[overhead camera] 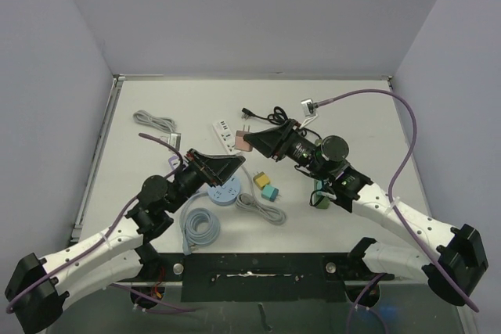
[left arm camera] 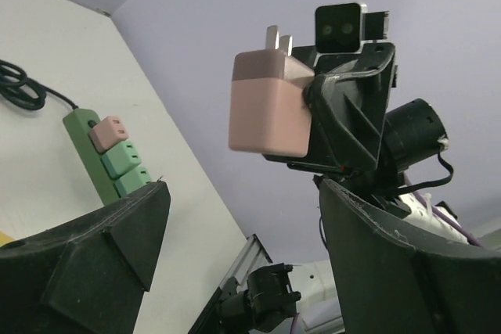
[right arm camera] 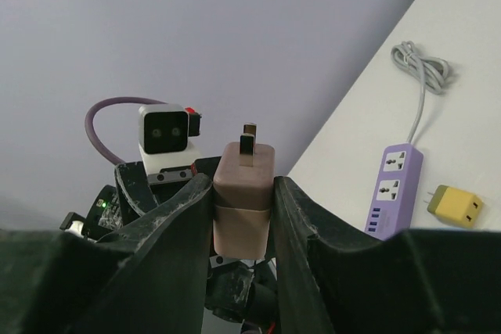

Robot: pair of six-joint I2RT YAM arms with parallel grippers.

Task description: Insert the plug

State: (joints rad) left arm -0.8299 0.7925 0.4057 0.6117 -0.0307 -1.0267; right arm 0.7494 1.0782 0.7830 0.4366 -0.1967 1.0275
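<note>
Closest to the lens in the right wrist view, your right end effector [right arm camera: 243, 193] has its two dark fingers [right arm camera: 184, 220] pressed tight against the sides of the pink plug [right arm camera: 244, 185]. The plug's two metal prongs point up in that view, crosswise to the fingers. From above, that plug [overhead camera: 245, 145] is held off the desk [overhead camera: 352, 123], just beside the near end of the white power strip [overhead camera: 225, 134].

Your left end effector [overhead camera: 237, 165] faces it from the other side. Its jaws are spread wide and hold nothing, and its tips are near the plug but not touching it. In the left wrist view the plug [left arm camera: 270, 103] shows in the air between and beyond those open fingers [left arm camera: 117, 232].

Further out, a round blue socket hub [overhead camera: 225, 192] lies under the left arm. A yellow cube plug [overhead camera: 261, 180] and a teal one [overhead camera: 270, 192] lie side by side just right of it. A green power strip [left arm camera: 106, 154] lies on the desk with a small pink plug seated in one socket.
</note>
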